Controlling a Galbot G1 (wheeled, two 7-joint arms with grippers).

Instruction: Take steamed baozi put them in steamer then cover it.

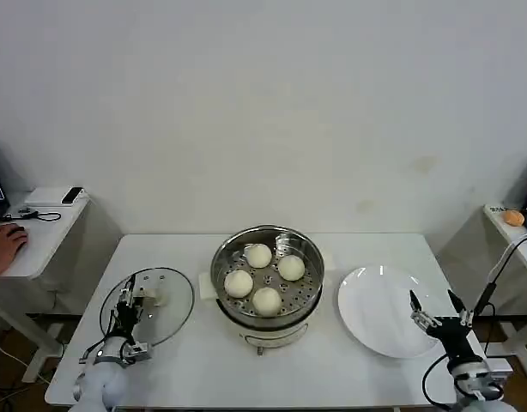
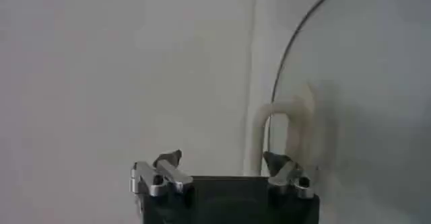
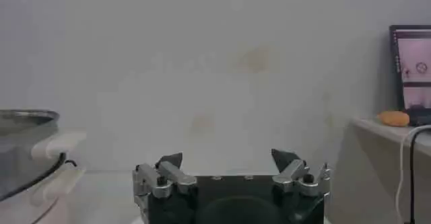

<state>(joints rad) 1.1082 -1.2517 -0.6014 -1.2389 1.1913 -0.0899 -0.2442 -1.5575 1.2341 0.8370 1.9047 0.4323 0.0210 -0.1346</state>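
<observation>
All four steamed baozi [image 1: 263,280] already sit on the perforated tray inside the steamer [image 1: 266,279], centre of the head view, lower middle of frame. So loading looks done; the cover is what's left.

Cover [image 1: 158,302] lies flat on the table [image 1: 246,369] at lower left of the head view, well apart from the steamer, not on it. Left gripper [image 1: 124,316] sits at the lid's lower-left rim, fingers spread, holding nothing. The pale handle lies just up and right of the claw in that frame, near the lid's centre. Left arm is clearly the nearer one; the lid then has to travel rightward in frame to reach the pot.

Right gripper [image 1: 433,305] hovers at the lower right, over the near edge of the white plate [image 1: 379,309], jaws apart and empty, idle, steamer well off to its left.

Left wrist view adds what the head view can't: the handle [image 2: 279,134] reads as an arched loop just beyond the gripper [image 2: 222,168], closer to one fingertip than centred between them, so some sideways correction seems needed. Handle's long axis is hard to call from here.

Right wrist view catches the steamer's rim and side handle [image 3: 40,151] at its left edge, with the open gripper [image 3: 229,161] in the foreground.
</observation>
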